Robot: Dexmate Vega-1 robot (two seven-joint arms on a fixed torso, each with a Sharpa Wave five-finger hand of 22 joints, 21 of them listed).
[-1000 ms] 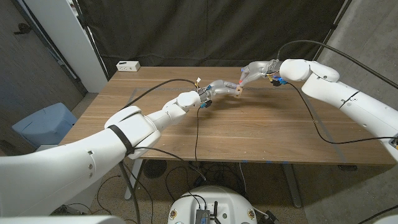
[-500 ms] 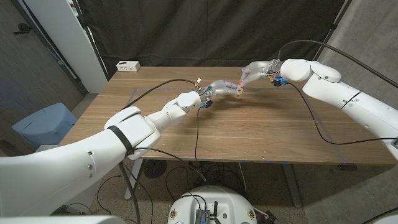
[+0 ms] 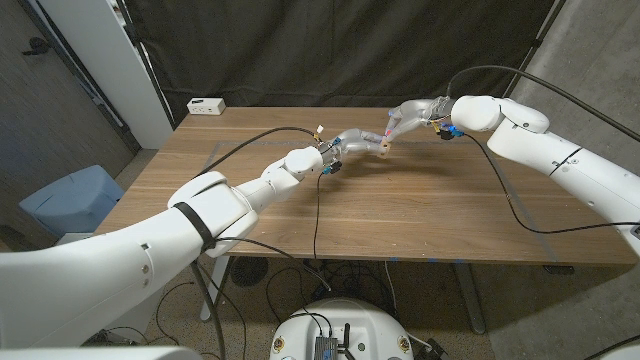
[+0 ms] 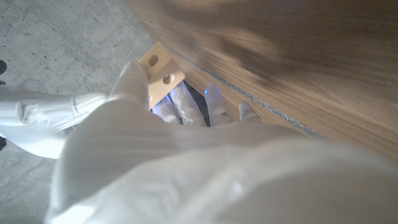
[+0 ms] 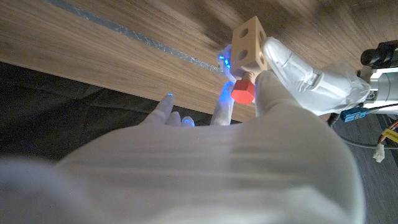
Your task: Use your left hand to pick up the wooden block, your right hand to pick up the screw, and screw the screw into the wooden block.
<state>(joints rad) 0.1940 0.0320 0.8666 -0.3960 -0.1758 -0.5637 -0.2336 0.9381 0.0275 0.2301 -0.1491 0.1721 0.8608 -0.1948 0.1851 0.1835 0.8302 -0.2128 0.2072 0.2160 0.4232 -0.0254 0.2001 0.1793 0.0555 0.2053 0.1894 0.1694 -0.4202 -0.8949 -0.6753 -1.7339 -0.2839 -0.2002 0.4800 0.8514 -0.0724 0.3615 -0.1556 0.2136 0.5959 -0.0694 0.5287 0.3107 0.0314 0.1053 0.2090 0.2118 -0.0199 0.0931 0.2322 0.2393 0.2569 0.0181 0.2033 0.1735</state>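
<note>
The left hand reaches across the far middle of a wooden table, its fingers closed around a small pale wooden block held above the tabletop. In the left wrist view the block sits at the fingertips, showing two round holes on one face.

The right hand meets it from the other side. In the right wrist view its fingers sit open by a screw with a red head, whose shaft enters the underside of the block; the left hand grips the block from the side.

Black cables trail from both wrists over the table. A small white box sits at the far left corner. A dark curtain hangs behind the table, and a light blue bin stands on the floor to the left.
</note>
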